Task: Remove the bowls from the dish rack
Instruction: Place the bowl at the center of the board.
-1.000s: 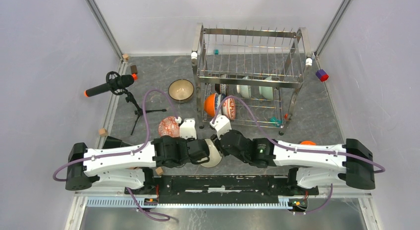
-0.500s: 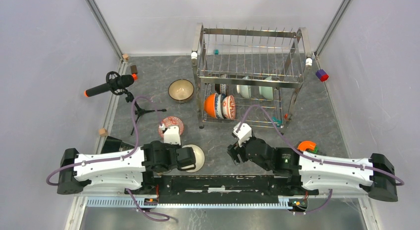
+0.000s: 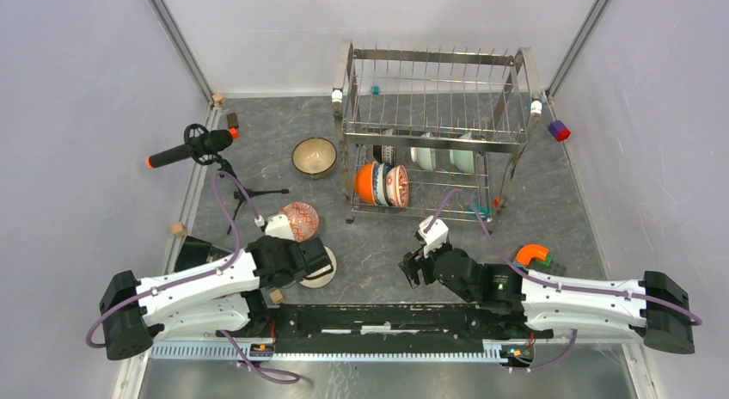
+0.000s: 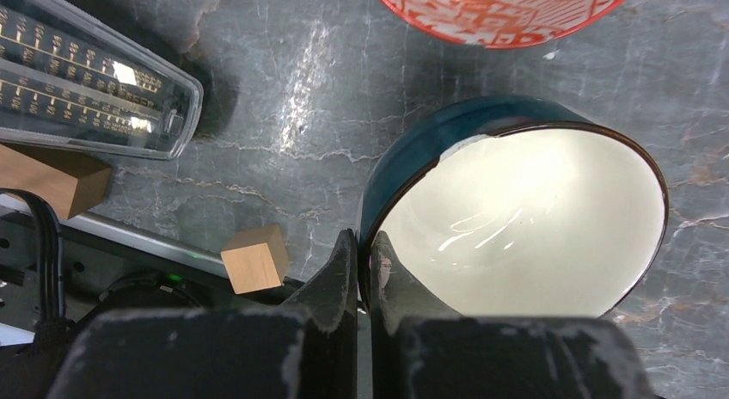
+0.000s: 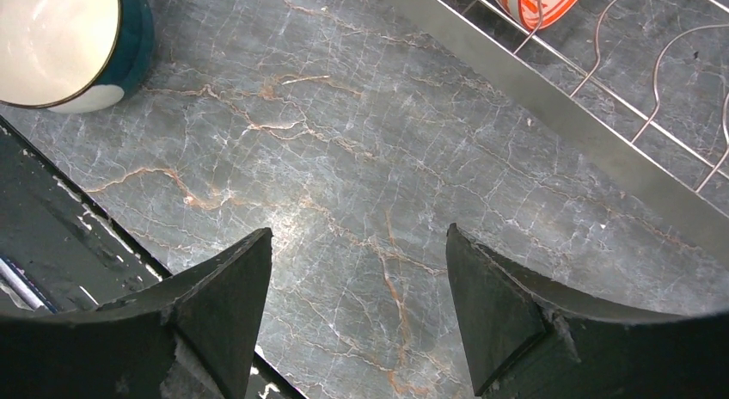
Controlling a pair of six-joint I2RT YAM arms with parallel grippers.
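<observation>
The chrome dish rack [image 3: 434, 132] stands at the back right. On its lower tier stand an orange bowl [image 3: 367, 182], a patterned bowl [image 3: 397, 186] and two pale bowls [image 3: 425, 154] further back. A tan bowl [image 3: 314, 156] and a red patterned bowl [image 3: 299, 218] sit on the table to the rack's left. My left gripper [image 4: 365, 244] is shut on the rim of a teal bowl with a cream inside [image 4: 524, 227], low over the table near the front edge [image 3: 325, 270]. My right gripper [image 5: 357, 244] is open over bare table in front of the rack, holding nothing.
A microphone on a small tripod [image 3: 191, 148] stands at the left. A wooden cube [image 4: 254, 259] lies beside my left fingers, and a clear plastic strip [image 4: 86, 89] lies further left. An orange piece [image 3: 533, 254] sits near the right arm, and a blue-and-red piece [image 3: 559, 130] lies by the rack's right post.
The right gripper opened, let go of the teal bowl and drew back to the right. The left arm carried that bowl left and toward the front edge.
</observation>
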